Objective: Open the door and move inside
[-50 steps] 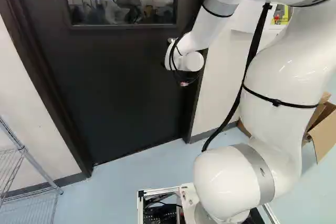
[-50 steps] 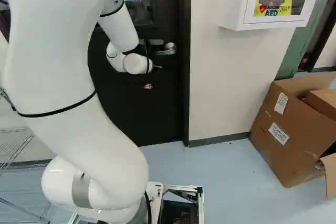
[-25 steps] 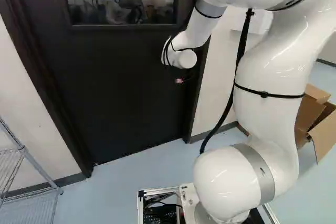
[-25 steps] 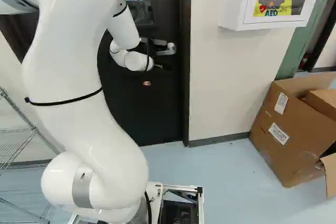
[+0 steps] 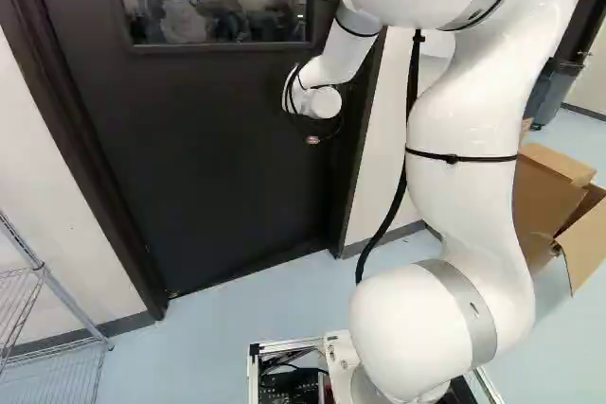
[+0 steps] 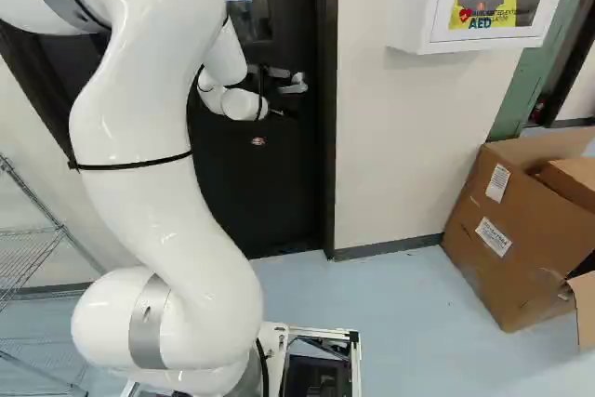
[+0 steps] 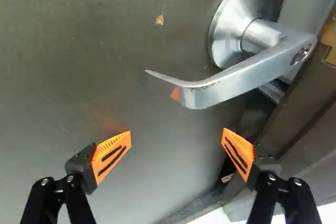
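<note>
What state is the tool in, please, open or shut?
The tool is open: its orange pads stand well apart, gripping nothing, with the door handle ahead of them.

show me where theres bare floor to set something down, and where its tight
Bare floor shows between the base frame and cardboard box, and between the wire shelf and base frame. It's crowded near the door frame, where the gripper faces the handle.

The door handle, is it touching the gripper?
Apart. In the wrist view the handle lies ahead of the gripper, and the door's surface shows between it and each of the open jaws.
</note>
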